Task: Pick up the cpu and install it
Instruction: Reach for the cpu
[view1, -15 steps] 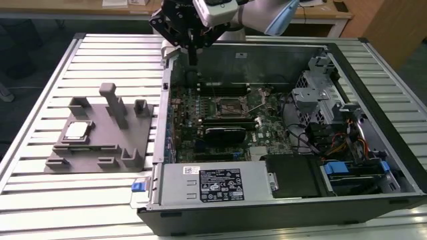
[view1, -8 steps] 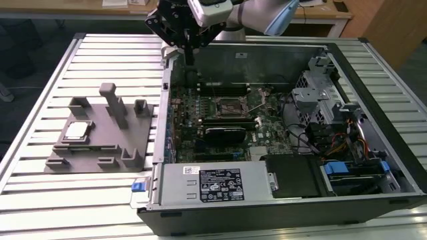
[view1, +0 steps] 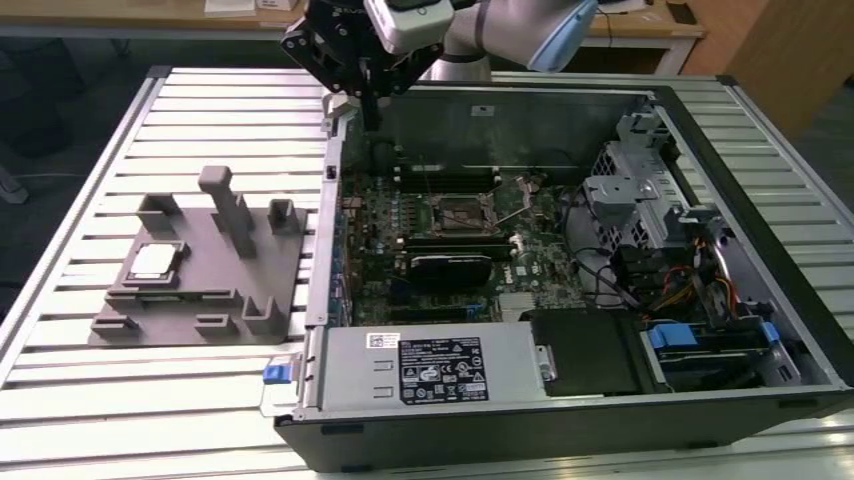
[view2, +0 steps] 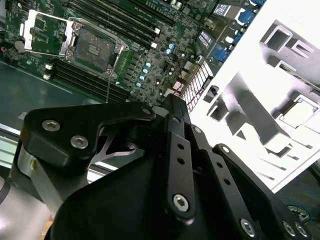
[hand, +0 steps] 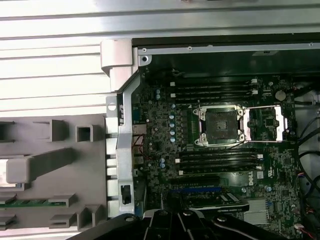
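Black pincer (view2: 173, 105), open socket (view2: 95, 47) beyond

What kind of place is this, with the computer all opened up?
Probably a robot lab or workshop: a robot arm hangs over an open computer case on a slatted metal table, beside a grey holder holding the cpu.

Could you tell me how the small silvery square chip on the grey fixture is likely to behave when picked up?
The small flat silvery-grey square cpu looks thin and rigid, so it should probably stay stiff and feel light. Its smooth metal top may be slippery. Lying flat in the grey plastic fixture, it seems unlikely to roll or tip.
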